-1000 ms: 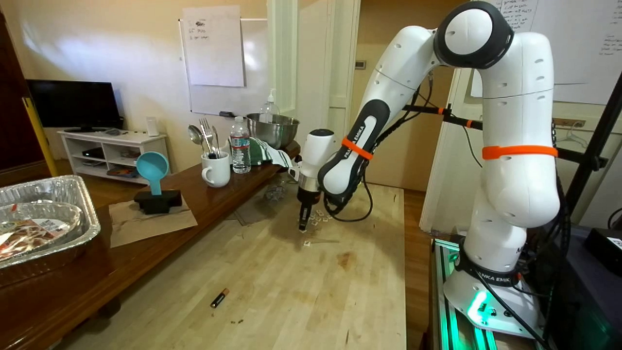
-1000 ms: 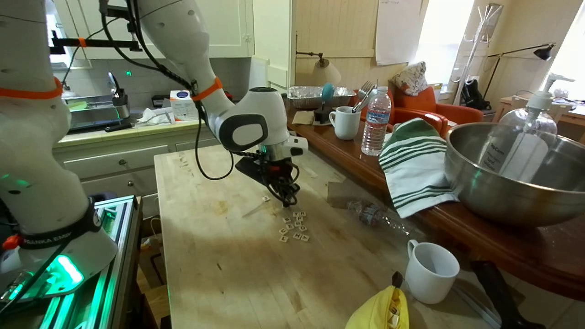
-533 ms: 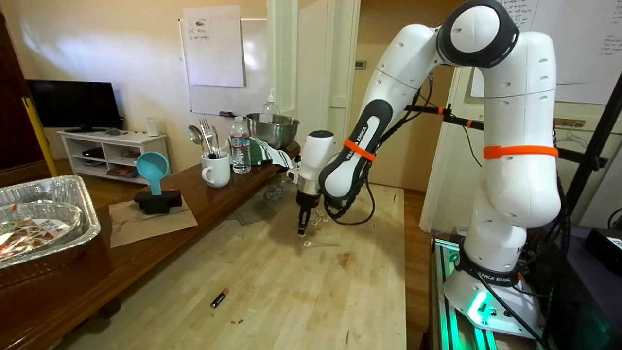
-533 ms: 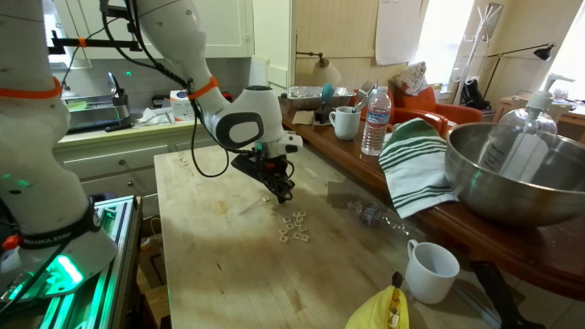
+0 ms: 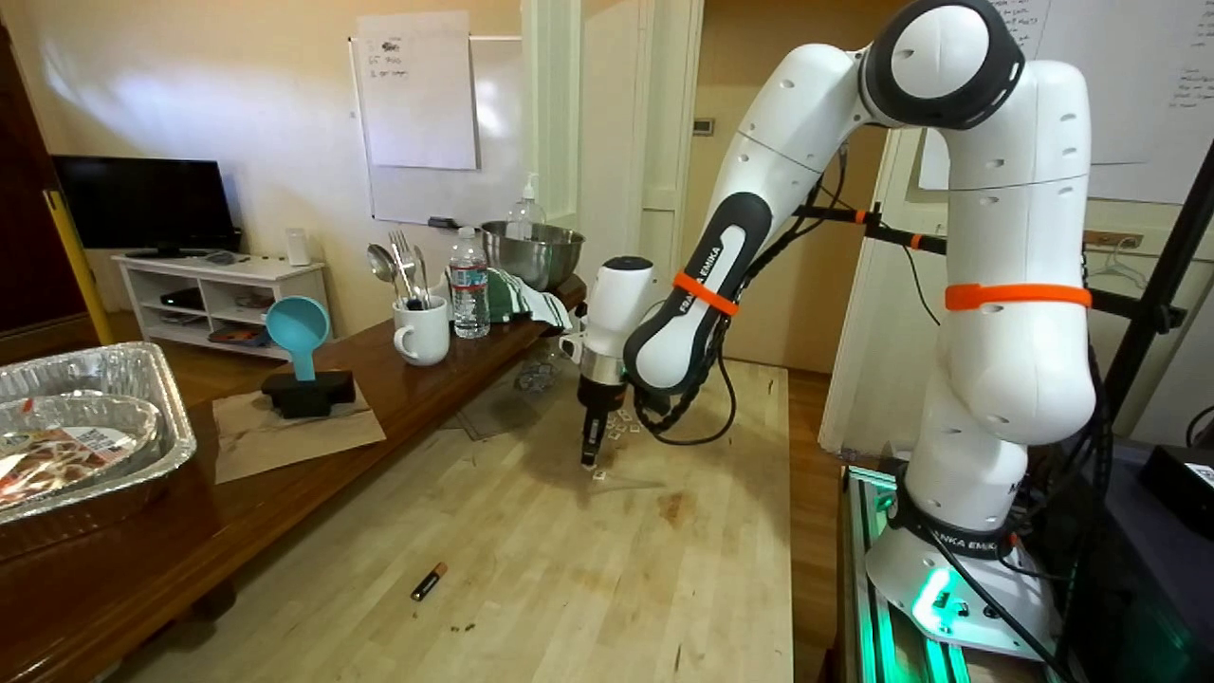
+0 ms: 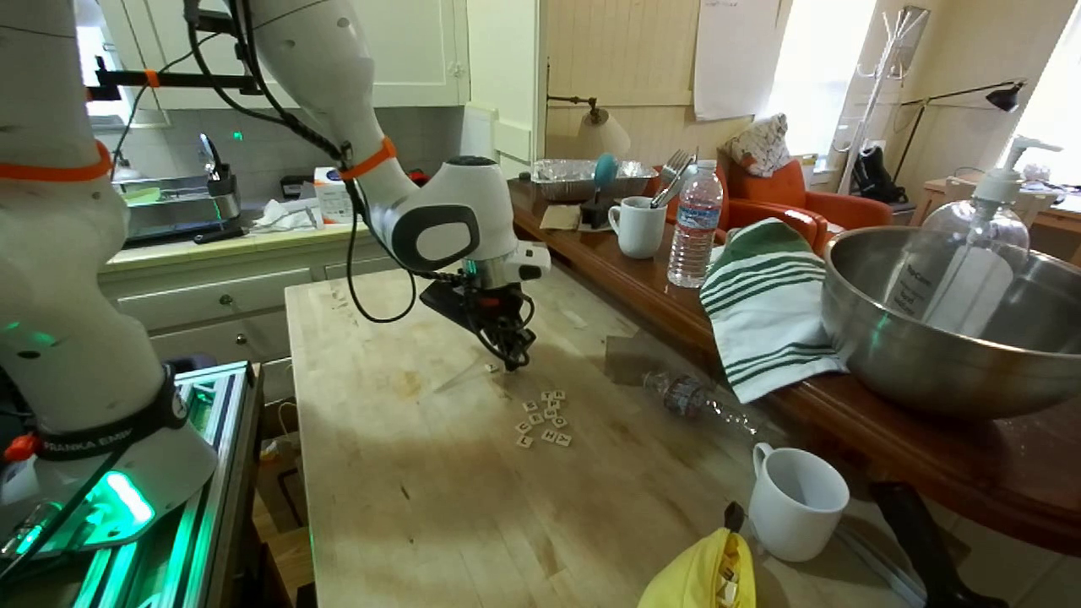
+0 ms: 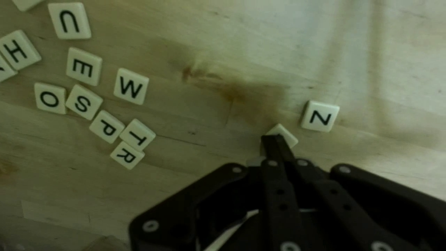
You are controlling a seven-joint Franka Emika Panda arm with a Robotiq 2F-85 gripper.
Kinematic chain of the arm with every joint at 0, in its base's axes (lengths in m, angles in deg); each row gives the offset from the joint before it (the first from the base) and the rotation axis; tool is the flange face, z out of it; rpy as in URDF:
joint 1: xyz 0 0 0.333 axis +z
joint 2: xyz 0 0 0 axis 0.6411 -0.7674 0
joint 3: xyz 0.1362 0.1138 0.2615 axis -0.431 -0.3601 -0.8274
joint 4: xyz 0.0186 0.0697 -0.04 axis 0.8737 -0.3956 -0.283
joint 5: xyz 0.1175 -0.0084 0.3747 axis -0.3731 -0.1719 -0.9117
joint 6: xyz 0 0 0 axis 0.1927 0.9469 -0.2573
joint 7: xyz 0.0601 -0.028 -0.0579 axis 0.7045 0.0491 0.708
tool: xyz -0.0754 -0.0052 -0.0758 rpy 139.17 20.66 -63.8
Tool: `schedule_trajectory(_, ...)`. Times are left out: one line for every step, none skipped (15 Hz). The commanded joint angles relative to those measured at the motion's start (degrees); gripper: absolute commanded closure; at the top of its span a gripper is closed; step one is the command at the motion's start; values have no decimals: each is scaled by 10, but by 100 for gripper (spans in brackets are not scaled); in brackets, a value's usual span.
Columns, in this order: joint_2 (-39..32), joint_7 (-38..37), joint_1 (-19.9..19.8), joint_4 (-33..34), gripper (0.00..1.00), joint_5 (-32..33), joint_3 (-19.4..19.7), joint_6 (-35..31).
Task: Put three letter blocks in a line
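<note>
In my wrist view the gripper (image 7: 277,140) covers much of a letter block (image 7: 288,137); its letter is hidden, and I can't say for certain whether the two touch. The top edge cuts off a corner block (image 7: 26,3), and the left edge leaves me only a scrap of the letter on a left-hand block (image 7: 7,71). In an exterior view the block cluster (image 5: 616,434) is too small for me to read, and the left edge crops the foil tray (image 5: 177,427). In an exterior view I lose the lower ends of the yellow pouch (image 6: 692,574) and black handle (image 6: 925,549).
</note>
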Motion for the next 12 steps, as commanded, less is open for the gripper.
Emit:
schedule_trajectory(0, -15, 11, -22, 100, -10, -2, 11)
schedule_trajectory(1, -19, 12, -23, 100, -9, -1, 15)
schedule_trajectory(3, -24, 15, -24, 100, -6, 2, 16)
schedule_trajectory(5, -27, 17, -25, 100, -3, 3, 18)
schedule_trajectory(7, -38, 21, -27, 100, 4, 9, 22)
schedule_trajectory(9, -53, 27, -28, 100, 15, 17, 25)
schedule_trajectory(11, -64, 32, -29, 100, 21, 22, 28)
schedule_trajectory(12, -79, 38, -30, 100, 28, 28, 30)
schedule_trajectory(13, -92, 43, -30, 100, 33, 33, 33)
schedule_trajectory(14, -109, 48, -30, 100, 41, 39, 37)
schedule_trajectory(14, -126, 53, -29, 100, 45, 44, 42)
schedule_trajectory(15, -140, 56, -28, 100, 46, 46, 47)
